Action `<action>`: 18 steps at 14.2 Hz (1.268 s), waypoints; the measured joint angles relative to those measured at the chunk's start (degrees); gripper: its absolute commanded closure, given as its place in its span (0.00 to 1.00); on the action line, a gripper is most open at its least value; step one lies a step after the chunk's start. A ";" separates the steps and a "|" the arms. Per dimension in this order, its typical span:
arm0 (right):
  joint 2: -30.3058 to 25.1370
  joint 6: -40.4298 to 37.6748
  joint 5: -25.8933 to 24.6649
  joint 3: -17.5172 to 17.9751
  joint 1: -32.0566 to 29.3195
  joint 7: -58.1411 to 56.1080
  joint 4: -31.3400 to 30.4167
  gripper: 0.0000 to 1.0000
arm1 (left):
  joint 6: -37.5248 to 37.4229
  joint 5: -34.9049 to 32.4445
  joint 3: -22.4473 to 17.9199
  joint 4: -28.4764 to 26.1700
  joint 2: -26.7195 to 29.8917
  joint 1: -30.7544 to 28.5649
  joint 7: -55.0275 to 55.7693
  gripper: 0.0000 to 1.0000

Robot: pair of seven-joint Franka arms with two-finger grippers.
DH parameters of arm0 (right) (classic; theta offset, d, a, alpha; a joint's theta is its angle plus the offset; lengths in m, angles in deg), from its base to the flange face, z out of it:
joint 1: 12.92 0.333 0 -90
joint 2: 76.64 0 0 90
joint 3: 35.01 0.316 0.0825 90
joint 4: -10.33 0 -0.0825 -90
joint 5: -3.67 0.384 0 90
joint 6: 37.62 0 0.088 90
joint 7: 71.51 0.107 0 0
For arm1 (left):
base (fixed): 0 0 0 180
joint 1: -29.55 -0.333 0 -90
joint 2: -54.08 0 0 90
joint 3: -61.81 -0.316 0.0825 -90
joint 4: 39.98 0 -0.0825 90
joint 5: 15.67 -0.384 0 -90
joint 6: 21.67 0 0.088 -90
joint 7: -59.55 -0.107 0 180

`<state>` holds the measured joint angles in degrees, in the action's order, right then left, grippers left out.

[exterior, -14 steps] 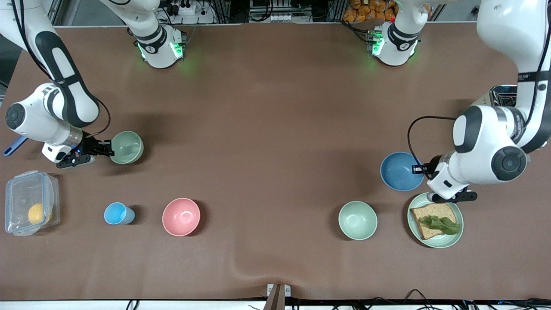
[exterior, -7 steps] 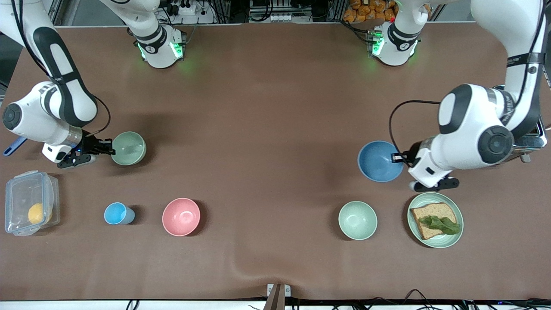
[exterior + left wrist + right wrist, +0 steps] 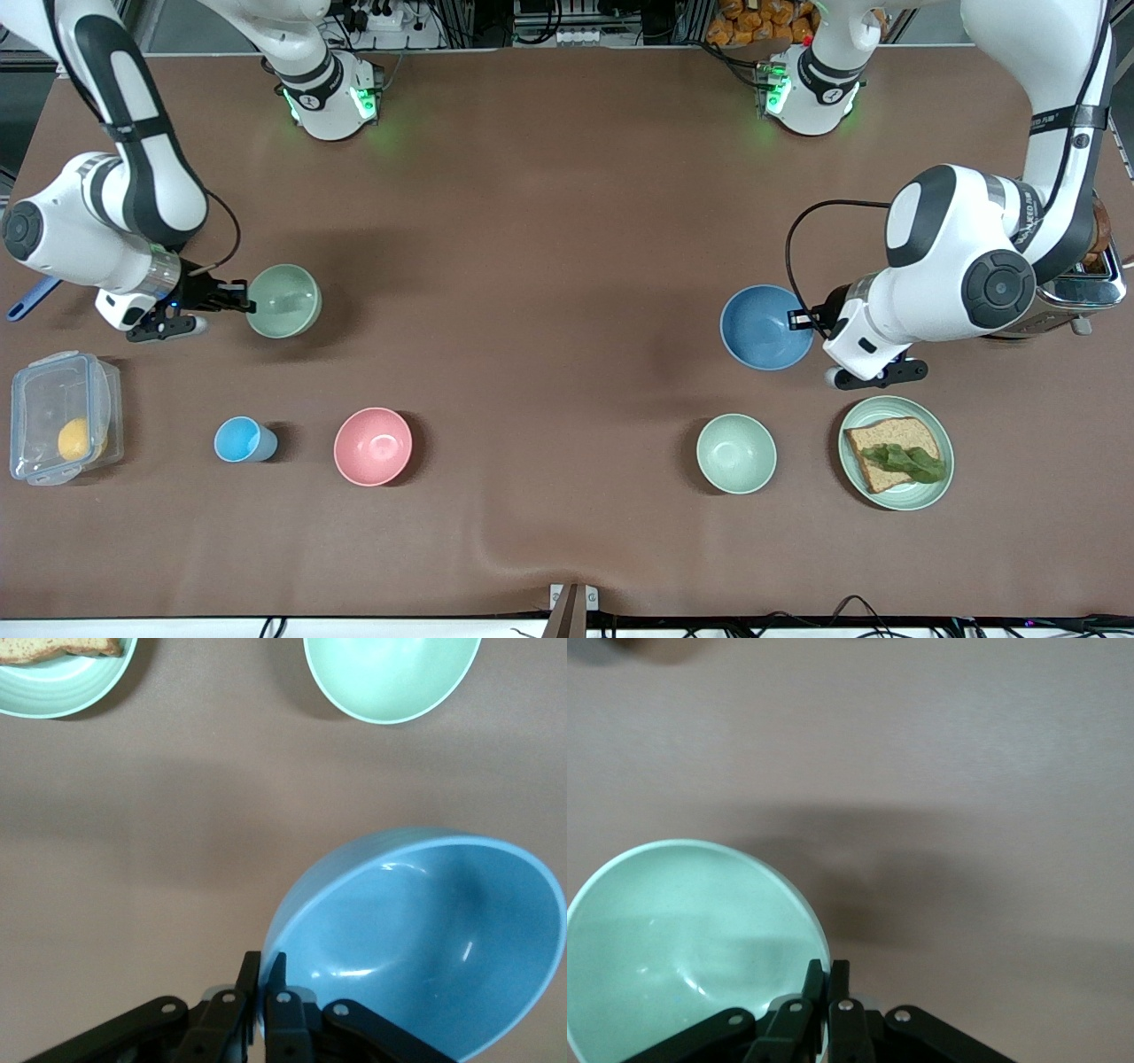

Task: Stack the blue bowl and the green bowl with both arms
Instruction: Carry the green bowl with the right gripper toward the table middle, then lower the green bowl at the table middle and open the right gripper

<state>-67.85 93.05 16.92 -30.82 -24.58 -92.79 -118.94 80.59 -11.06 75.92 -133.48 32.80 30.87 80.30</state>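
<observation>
I see L tool (image 3: 804,321) clamped on blue bowl (image 3: 760,326) rim, up over bench (image 3: 549,221). R tool (image 3: 241,307) clamped on green bowl (image 3: 283,301) rim, w/ bowl also airborne.

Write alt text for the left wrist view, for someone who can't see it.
The left gripper is shut on the rim of a blue bowl, holding it tilted above the brown table. Past it sit a pale green bowl and the edge of a green plate with bread.
</observation>
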 measured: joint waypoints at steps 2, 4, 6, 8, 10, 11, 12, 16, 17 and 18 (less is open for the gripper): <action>-1.38 -1.10 0.04 0.06 2.51 4.59 0.00 1.00 | 0.00 0.00 0.00 -0.03 0.00 0.00 0.00 1.00; -2.53 -1.72 0.07 0.12 5.19 9.04 -0.01 1.00 | 0.00 0.00 0.00 -0.04 0.00 0.00 0.00 1.00; -3.33 -1.91 0.09 0.19 8.15 13.95 -0.01 1.00 | 0.00 0.00 0.00 -0.05 0.00 0.00 0.00 1.00; -3.86 -1.93 0.11 0.23 11.35 19.16 -0.01 1.00 | 0.00 0.00 0.00 -0.06 0.00 0.00 0.00 1.00; -4.22 -1.91 0.12 0.29 15.06 25.48 -0.01 1.00 | 0.00 0.00 0.00 -0.07 0.00 0.00 0.00 1.00; -4.31 -1.82 0.13 0.31 17.06 28.64 -0.01 1.00 | 0.00 0.00 0.00 -0.08 0.00 0.00 0.00 1.00; -4.35 -1.45 0.14 0.34 19.17 32.19 -0.01 1.00 | 0.00 0.00 -0.01 -0.09 0.00 0.00 0.00 1.00; -4.32 2.22 0.16 0.37 28.34 47.00 -0.16 1.00 | 0.00 0.00 -0.02 -0.15 0.00 -0.04 0.00 1.00; -4.21 3.39 0.16 0.40 31.25 51.38 -0.28 1.00 | 0.00 0.00 -0.03 -0.17 0.00 -0.05 0.00 1.00; -3.96 4.66 0.16 0.42 34.02 55.52 -0.40 1.00 | 0.00 0.00 -0.03 -0.20 0.00 -0.06 0.00 1.00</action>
<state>-71.81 97.70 17.08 -30.40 9.44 -37.27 -119.34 80.58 -11.06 75.88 -133.68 32.80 30.81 80.30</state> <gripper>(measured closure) 0.965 0.943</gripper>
